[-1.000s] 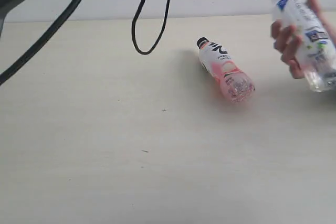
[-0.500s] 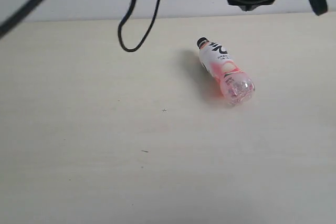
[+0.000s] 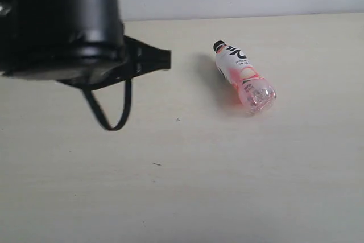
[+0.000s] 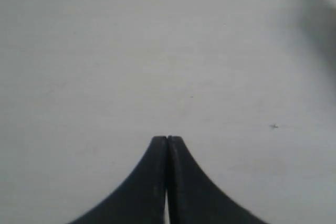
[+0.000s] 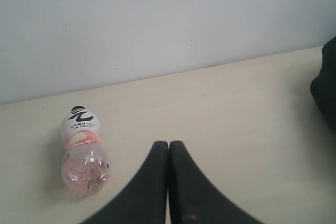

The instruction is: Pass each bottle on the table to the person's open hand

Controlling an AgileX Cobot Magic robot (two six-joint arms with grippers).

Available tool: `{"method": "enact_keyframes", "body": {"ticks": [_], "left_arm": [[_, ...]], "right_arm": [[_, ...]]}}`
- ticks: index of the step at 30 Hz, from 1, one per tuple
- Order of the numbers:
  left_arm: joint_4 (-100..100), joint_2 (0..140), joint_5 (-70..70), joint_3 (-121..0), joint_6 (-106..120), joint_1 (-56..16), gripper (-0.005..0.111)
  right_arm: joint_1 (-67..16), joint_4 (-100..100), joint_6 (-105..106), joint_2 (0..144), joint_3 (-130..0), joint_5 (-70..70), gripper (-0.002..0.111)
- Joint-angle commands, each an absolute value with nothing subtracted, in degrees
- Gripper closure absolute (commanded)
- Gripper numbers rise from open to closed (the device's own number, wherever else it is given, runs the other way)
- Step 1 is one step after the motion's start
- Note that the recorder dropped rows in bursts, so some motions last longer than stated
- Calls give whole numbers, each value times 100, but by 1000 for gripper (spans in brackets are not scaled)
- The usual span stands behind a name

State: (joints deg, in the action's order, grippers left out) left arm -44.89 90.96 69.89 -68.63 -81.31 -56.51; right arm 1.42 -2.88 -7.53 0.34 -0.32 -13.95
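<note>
A pink-tinted bottle lies on its side on the table, right of centre in the exterior view. The left gripper and the right gripper are both clenched on nothing. The next step is probably a fresh pickup, so one gripper must open and straddle the bottle.

Bare counter lies open from three round to eight o'clock — plenty of passage there. One pink bottle lies on its side at one o'clock; a dark arm with a dangling cable loop crowds ten o'clock.
</note>
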Motion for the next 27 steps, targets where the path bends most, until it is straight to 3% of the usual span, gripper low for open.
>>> {"method": "enact_keyframes", "body": {"ticks": [1,7,12,20,24,27], "left_arm": [[-4673,8342,6996,-5883,-8627,-5596,107],[-4595,6816,6996,-4729,-8601,-5574,107],[-4492,5594,6824,-3832,-9172,-4795,107],[-4456,3582,1347,-1640,-7088,-2689,107],[-4442,2213,931,-696,-7088,-1916,107],[-4442,1408,931,-402,-7088,-1720,107]], "right_arm": [[134,-281,-759,0,0,-1367,108],[134,-281,-759,0,0,-1367,108],[134,-281,-759,0,0,-1367,108],[134,-281,-759,0,0,-1367,108],[134,-281,-759,0,0,-1367,108],[134,-281,-759,0,0,-1367,108]]}}
